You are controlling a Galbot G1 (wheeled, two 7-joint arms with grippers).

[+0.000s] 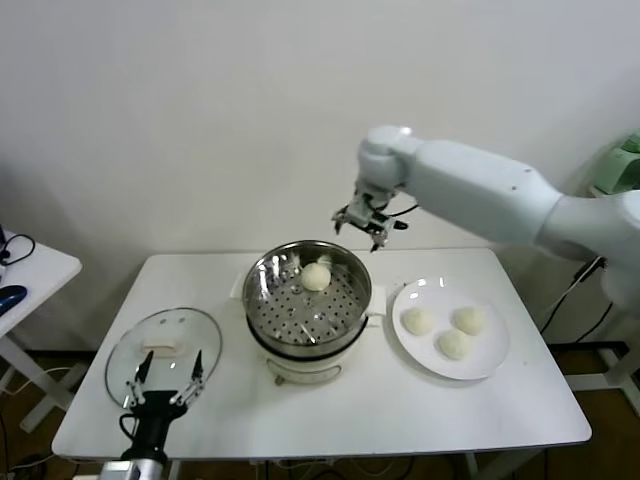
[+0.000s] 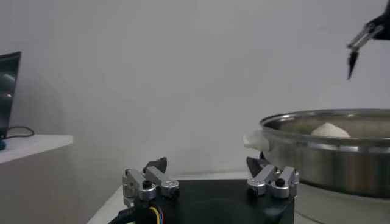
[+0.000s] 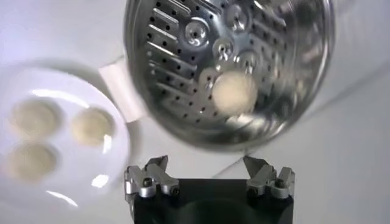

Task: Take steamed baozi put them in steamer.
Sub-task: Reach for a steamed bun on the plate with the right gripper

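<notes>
1 round white bun (image 1: 316, 276) inside shiny steamer (image 1: 262, 292), near back. 3 more buns (image 1: 454, 343) on plate, beside steamer.

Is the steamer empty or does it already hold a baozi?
Not empty: the steamer holds one baozi on its perforated floor; three others remain on the plate.

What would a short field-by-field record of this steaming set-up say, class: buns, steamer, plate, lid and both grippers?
Buns in steamer: one baozi
Buns on plate: three
Steamer: table centre, uncovered
Plate: to the steamer's right
Glass lid: flat on the table, left of steamer
Right gripper: open, empty, above the steamer's far right rim
Left gripper: open, empty, low by the lid
</notes>
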